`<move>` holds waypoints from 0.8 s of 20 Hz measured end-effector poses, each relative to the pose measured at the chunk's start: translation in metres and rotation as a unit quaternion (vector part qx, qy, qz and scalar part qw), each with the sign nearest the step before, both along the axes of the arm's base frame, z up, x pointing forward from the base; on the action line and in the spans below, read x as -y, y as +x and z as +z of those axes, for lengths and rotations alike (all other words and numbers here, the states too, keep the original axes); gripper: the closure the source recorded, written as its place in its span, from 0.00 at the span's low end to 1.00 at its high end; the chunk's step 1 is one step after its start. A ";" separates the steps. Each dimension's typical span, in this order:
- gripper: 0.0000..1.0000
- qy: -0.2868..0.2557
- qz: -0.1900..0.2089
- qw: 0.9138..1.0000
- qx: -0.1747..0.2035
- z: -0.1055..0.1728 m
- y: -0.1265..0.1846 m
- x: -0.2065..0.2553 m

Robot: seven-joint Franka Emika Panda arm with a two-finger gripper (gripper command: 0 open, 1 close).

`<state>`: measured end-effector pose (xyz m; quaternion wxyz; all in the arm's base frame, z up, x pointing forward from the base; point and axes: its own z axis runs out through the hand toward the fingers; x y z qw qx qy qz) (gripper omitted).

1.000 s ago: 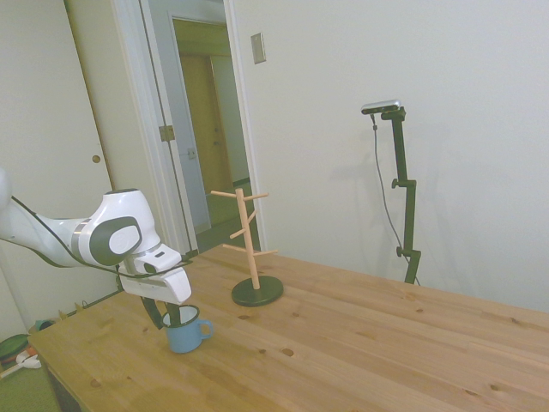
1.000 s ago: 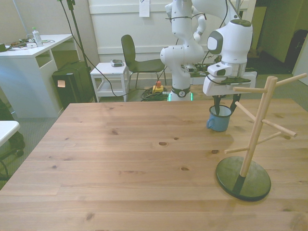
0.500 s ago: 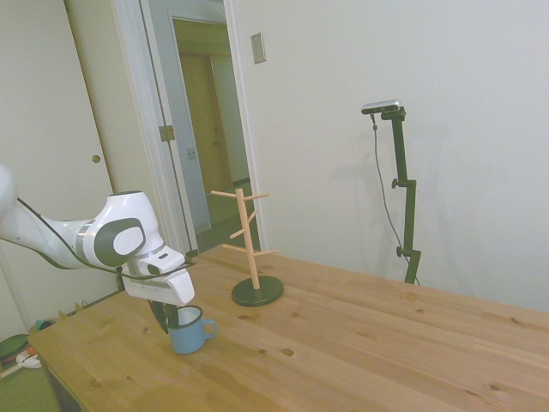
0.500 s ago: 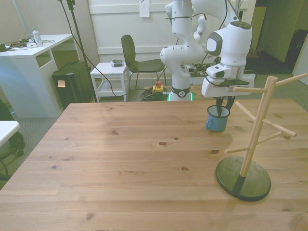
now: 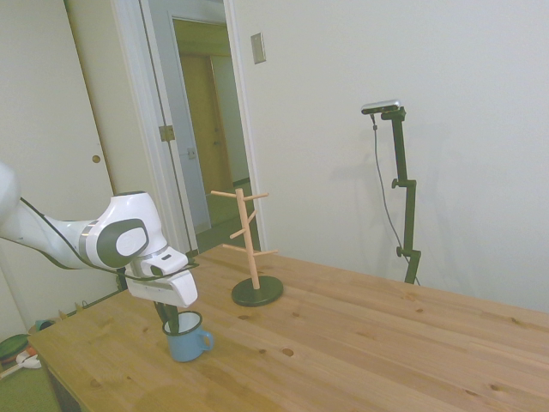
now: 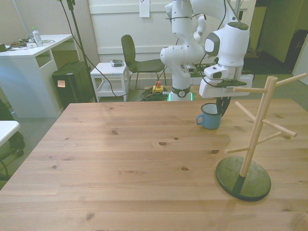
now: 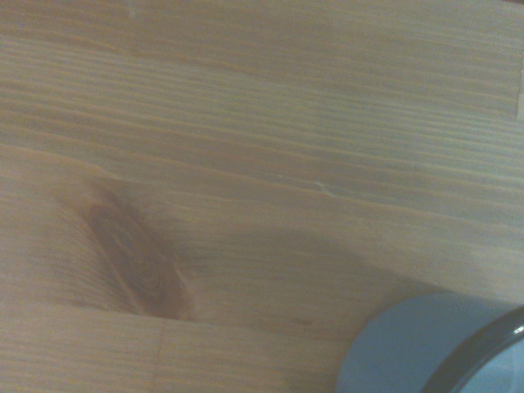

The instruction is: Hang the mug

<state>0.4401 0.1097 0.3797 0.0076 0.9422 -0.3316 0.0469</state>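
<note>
The light-blue mug (image 5: 189, 340) with a dark rim stands upright near the table's far corner, its loop handle pointing to the front view's left. In the front view the mug (image 6: 209, 117) sits just under the white arm's hand. My gripper (image 5: 171, 324) reaches down from above, one finger inside the rim and one outside, shut on the mug's wall. From the front, the gripper (image 6: 222, 109) holds the side of the mug nearest the rack. The wooden mug tree (image 6: 258, 129) stands on a dark round base (image 5: 257, 293). A slice of the mug (image 7: 430, 348) shows in the wrist view.
The mug tree's pegs (image 6: 248, 90) stick out close to the arm's hand in the front view. The wooden table (image 6: 125, 163) stretches wide toward the front view's left. A chair (image 6: 134, 57) and a white desk (image 6: 33, 62) stand behind the table.
The gripper and the mug have shifted together toward the front view's left, away from the mug tree. In the side view they sit slightly lower and nearer the camera.
</note>
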 end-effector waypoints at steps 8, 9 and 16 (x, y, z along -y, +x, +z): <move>1.00 -0.006 0.001 1.000 0.028 0.086 -0.002 0.008; 1.00 -0.007 0.001 0.999 0.033 0.102 -0.002 0.007; 1.00 -0.019 0.009 0.999 0.035 0.161 0.032 0.002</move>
